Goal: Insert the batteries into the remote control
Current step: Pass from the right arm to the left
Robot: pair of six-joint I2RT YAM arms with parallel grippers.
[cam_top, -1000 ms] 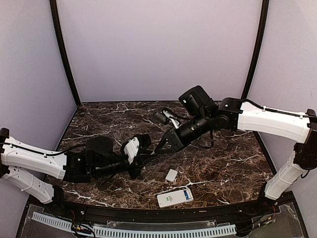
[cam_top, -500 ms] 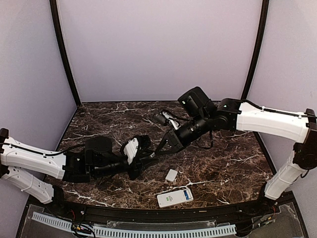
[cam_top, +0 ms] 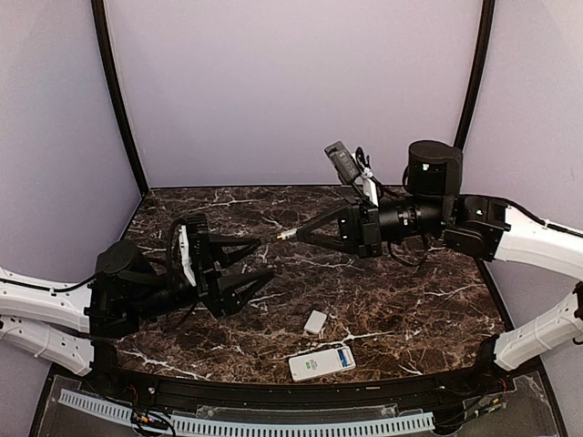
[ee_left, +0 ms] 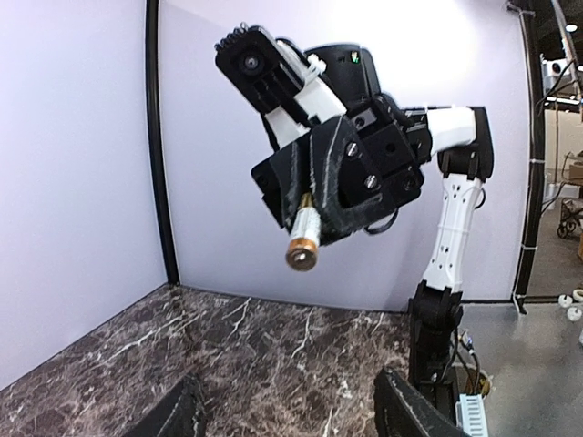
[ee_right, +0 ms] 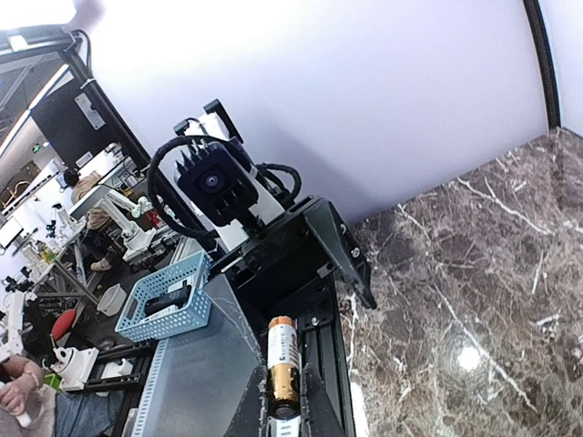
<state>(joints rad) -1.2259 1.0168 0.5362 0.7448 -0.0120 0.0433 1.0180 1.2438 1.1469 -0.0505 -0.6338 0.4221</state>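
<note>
Facing your wide-spread left gripper (cam_top: 267, 258), your right gripper (cam_top: 298, 234) pinches one battery (cam_top: 285, 234) above the table (cam_top: 410, 309); the remote control (cam_top: 322, 362) lies near its front edge.

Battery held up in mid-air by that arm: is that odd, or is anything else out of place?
Nothing is spilled or broken. The battery sticks out of the right gripper, shut on it above the table, pointing toward the open left gripper. A small white cover lies loose beside the remote near the front edge.

Battery (cam_top: 287, 234) held aloft; white remote control (cam_top: 322, 362) lies flat.
</note>
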